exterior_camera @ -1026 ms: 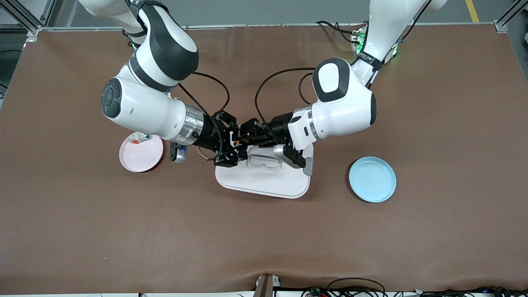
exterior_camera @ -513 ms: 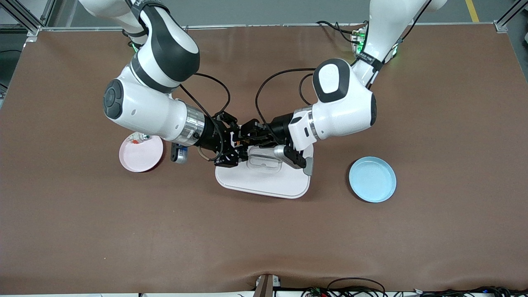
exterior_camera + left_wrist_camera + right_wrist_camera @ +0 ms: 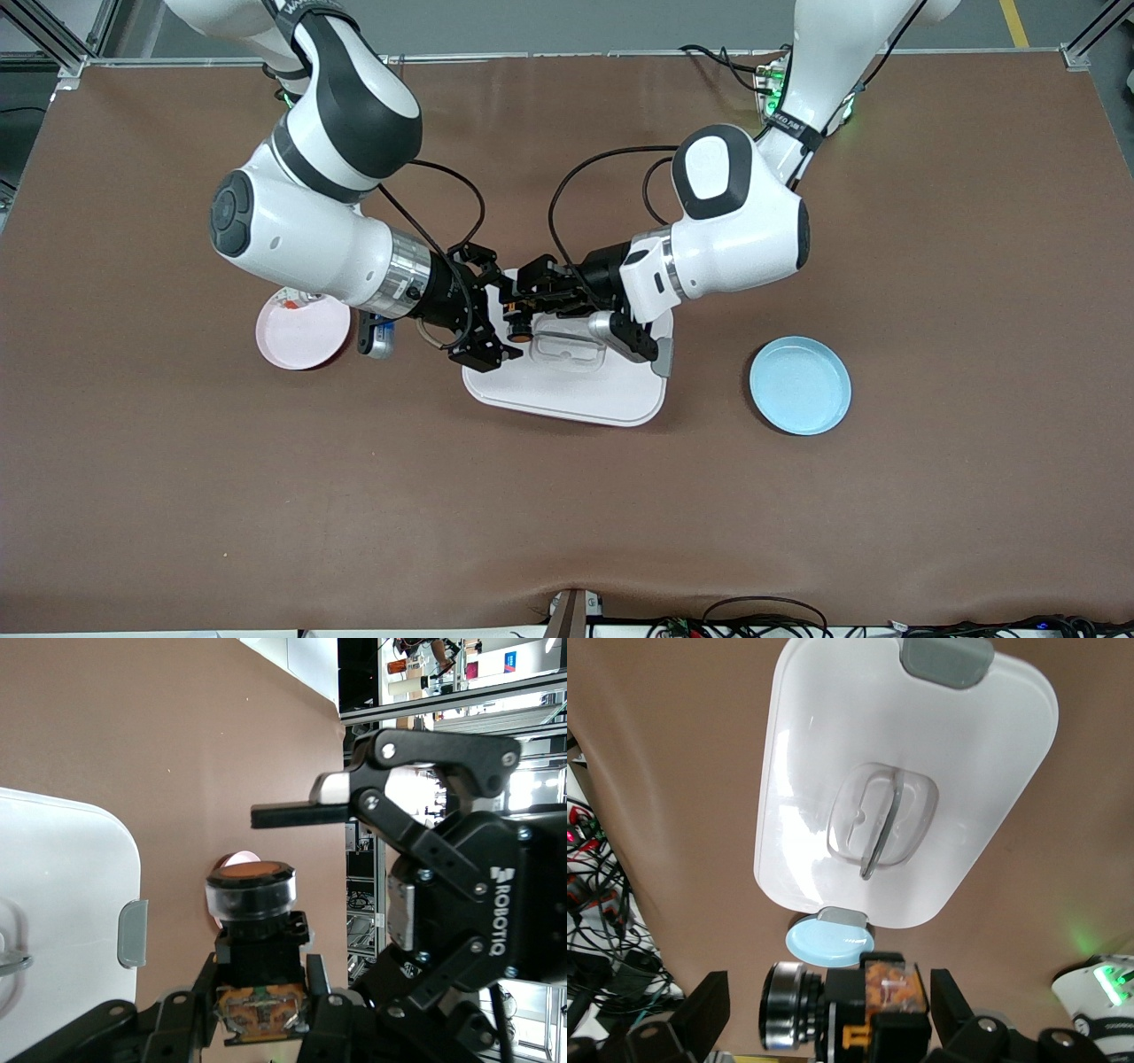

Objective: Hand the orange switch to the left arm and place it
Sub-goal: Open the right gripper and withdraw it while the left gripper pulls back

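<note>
Left gripper (image 3: 523, 312) clamps orange switch (image 3: 254, 930) over glossy white box (image 3: 567, 390); domed cap clear only from left wrist. Right gripper (image 3: 487, 310) fingers spread apart.

Table (image 3: 177, 496): box (image 3: 576, 394) at centre. Plate (image 3: 800, 385) at 3 o'clock of the box, toward the left arm's end. Plate (image 3: 299, 337) at 9 o'clock, toward the right arm's end, holding a small part (image 3: 292, 299) at its 12 o'clock rim. Orange switch (image 3: 519, 321) above the box's 11 o'clock corner.
</note>
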Robot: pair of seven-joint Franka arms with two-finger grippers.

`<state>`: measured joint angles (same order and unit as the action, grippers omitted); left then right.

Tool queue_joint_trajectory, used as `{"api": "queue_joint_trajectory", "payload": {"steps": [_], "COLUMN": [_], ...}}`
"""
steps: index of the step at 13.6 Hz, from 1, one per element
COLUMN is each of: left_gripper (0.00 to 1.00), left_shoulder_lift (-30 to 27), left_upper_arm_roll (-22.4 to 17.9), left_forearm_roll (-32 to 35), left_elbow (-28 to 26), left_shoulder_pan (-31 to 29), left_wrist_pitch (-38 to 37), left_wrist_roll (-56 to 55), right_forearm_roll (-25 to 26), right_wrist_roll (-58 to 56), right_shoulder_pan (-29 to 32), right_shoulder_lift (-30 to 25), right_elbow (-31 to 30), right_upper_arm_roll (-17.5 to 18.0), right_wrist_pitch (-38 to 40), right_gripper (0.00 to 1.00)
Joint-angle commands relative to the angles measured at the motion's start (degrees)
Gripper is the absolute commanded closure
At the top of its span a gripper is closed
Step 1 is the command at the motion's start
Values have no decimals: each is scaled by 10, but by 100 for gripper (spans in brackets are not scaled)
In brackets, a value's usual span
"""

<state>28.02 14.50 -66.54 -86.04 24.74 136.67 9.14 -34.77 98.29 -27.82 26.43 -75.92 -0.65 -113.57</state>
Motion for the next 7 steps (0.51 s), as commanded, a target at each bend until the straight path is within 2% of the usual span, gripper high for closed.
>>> {"api": "queue_joint_trajectory", "payload": {"steps": [1, 6, 7], "left_gripper": [100, 100, 100], "left_shoulder_lift": [-31, -61, -68], "left_upper_arm_roll": [-1, -6, -5], "left_forearm_roll": [11, 30, 54], "left_elbow": [-26, -36, -36], "left_shoulder_pan": [-4, -25, -38], "left_wrist_pitch": [-3, -68, -89], "left_wrist_roll": [8, 3, 0], "right_forearm_roll": [10, 13, 30], "right_wrist_roll": [-56, -205, -231], "right_shoulder_pan": [20, 92, 103], "right_shoulder_lift": [13, 8, 6], "right_elbow": [33, 58, 59], "right_upper_arm_roll": [-1, -1, -1], "right_wrist_pitch": [49, 177, 197], "right_gripper": [0, 0, 0]}}
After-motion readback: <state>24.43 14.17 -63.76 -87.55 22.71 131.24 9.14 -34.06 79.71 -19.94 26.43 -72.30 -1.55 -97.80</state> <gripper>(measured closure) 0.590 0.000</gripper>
